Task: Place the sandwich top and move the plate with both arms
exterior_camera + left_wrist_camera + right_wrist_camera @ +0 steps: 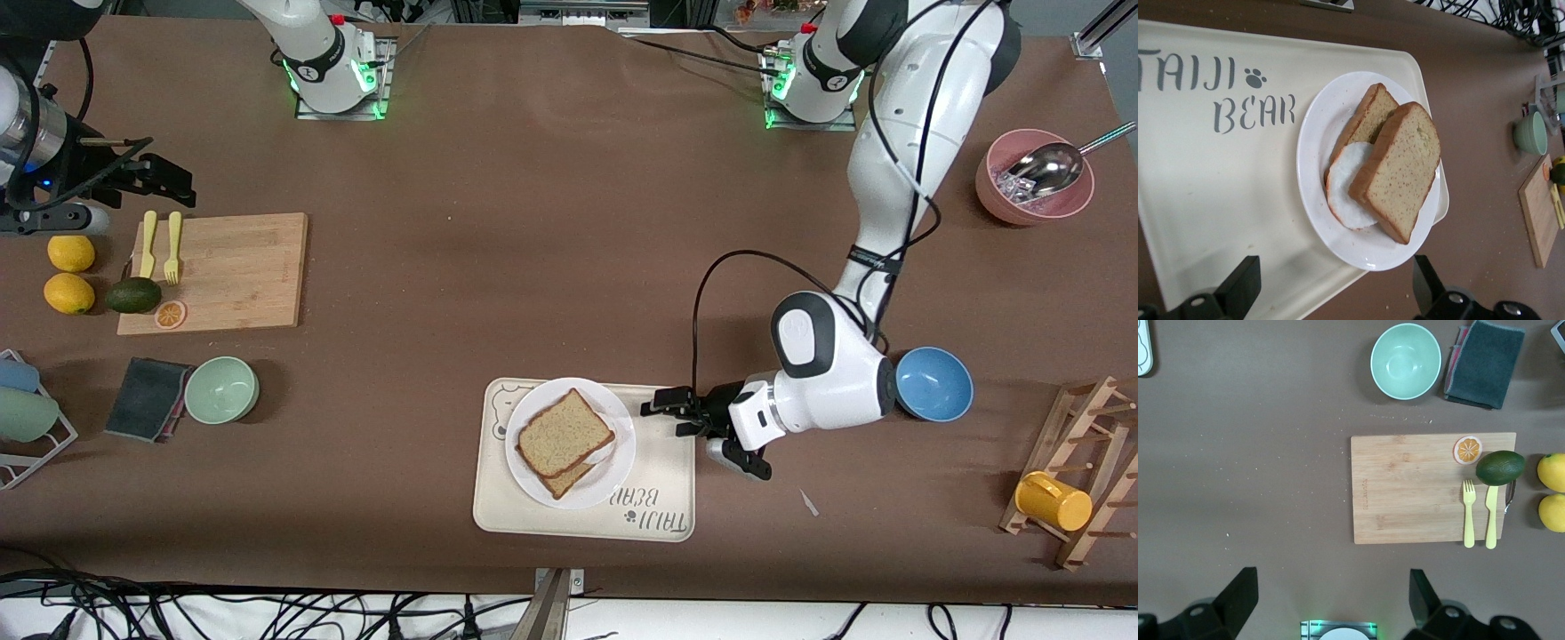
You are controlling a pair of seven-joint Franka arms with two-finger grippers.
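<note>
The white plate (620, 447) sits on the cream bear-print tray (673, 471). The sandwich top (564, 432), a pale tan speckled slice, lies tilted on a darker slice with egg white. In the left wrist view the top (1403, 170) leans over the egg white (1348, 187) on the plate (1317, 143). My left gripper (665, 418) is open and empty, low over the tray edge beside the plate; its jaws (1335, 287) stand wide, facing the plate rim. My right gripper (169, 180) is open and empty, waiting above the table by the cutting board's end.
A blue bowl (933, 383) sits by the left arm's elbow. A wooden cutting board (218, 271) holds a yellow fork and knife, with an avocado (134, 295) on its corner and lemons (69, 274) beside it. A green bowl (221, 389) and grey cloth (147, 398) lie nearer the camera.
</note>
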